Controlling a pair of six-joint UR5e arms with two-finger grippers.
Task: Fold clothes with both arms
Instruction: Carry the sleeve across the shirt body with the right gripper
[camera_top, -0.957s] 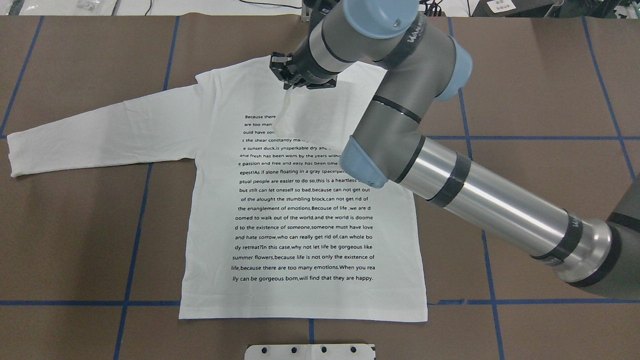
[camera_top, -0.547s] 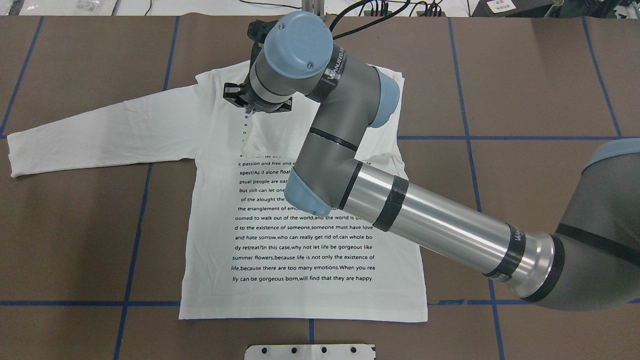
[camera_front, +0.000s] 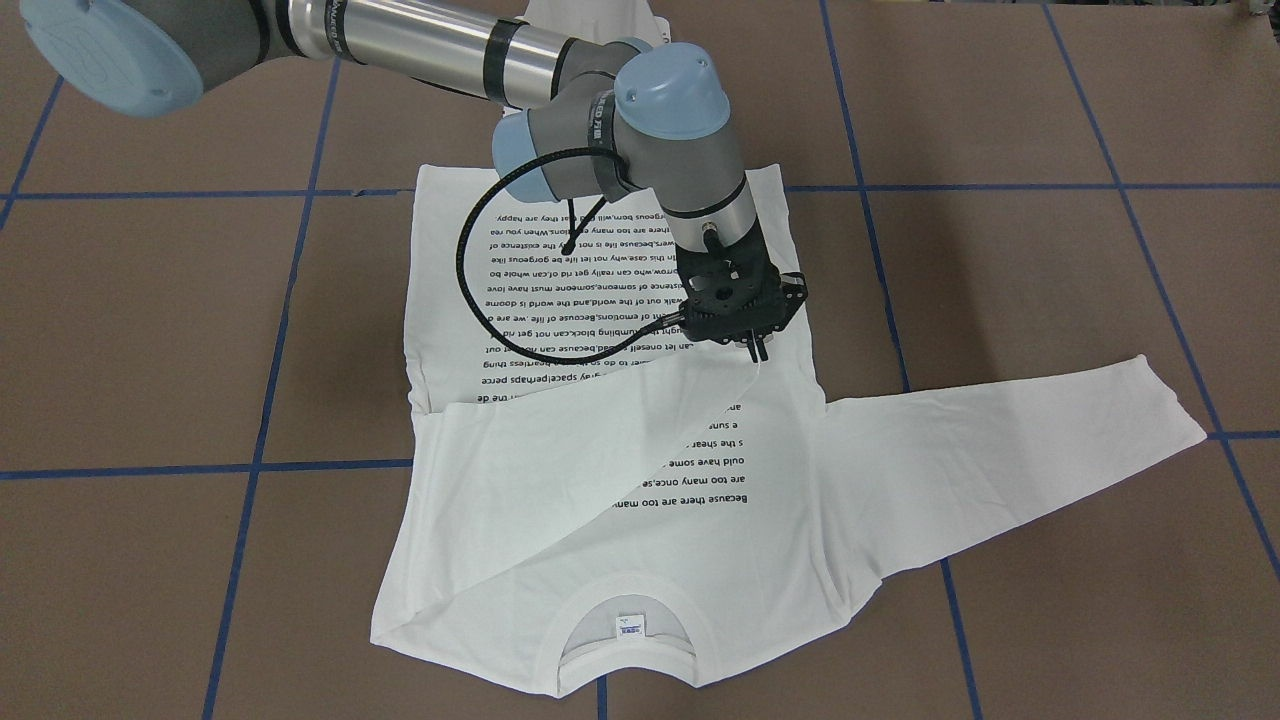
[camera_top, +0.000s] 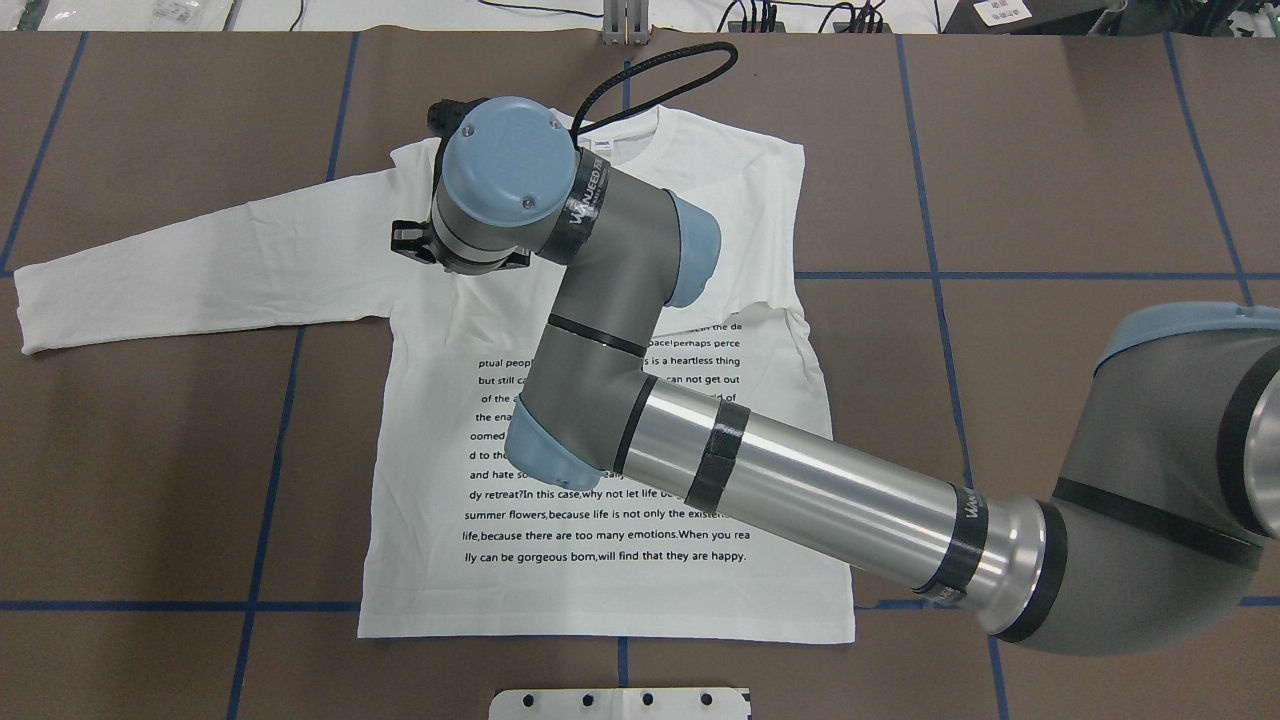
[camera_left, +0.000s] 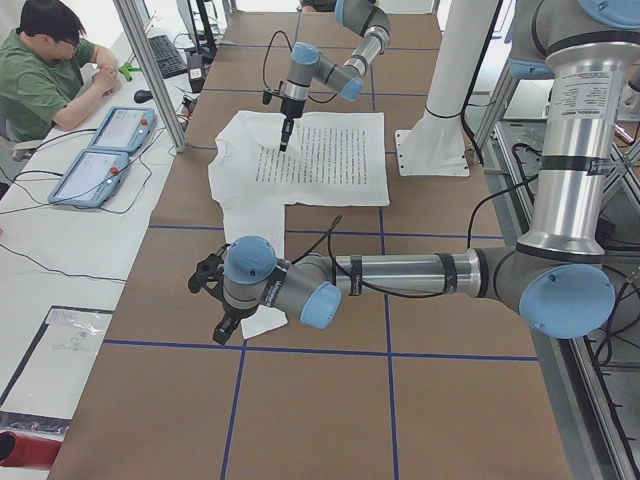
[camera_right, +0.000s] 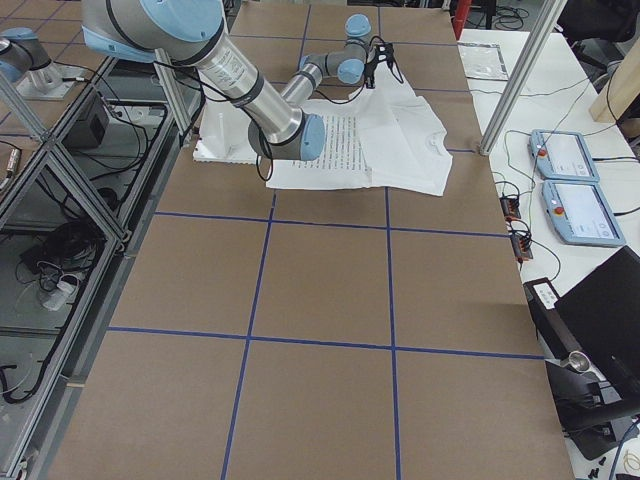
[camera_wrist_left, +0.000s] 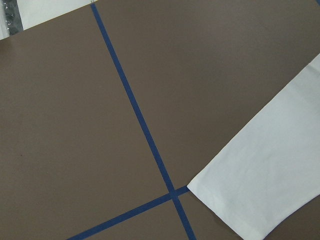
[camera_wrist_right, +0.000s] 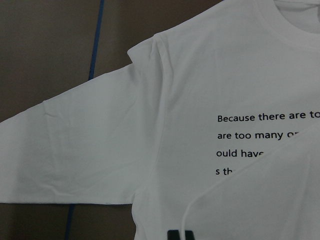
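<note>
The white long-sleeved T-shirt (camera_front: 560, 470) lies flat, text side up, collar (camera_front: 625, 600) and neck label away from the robot. My right gripper (camera_front: 756, 352) is shut on the cuff of one sleeve and holds it just above the chest. That sleeve lies folded across the upper text lines. In the overhead view the wrist hides the fingers over the shirt (camera_top: 420, 560). The other sleeve (camera_top: 200, 260) lies stretched out flat. My left gripper (camera_left: 215, 305) shows only in the exterior left view, near that sleeve's cuff (camera_wrist_left: 270, 175); it is open.
Blue tape lines (camera_top: 270, 480) cross the brown table. The white pedestal plate (camera_top: 620, 703) sits at the near edge. An operator (camera_left: 40, 70) sits beyond the far edge with two teach pendants (camera_left: 95, 150). Aluminium posts (camera_left: 150, 70) stand at that edge.
My right arm has swung toward the robot's left, carrying the held sleeve across the chest. The folded sleeve now covers more of the upper text lines.
</note>
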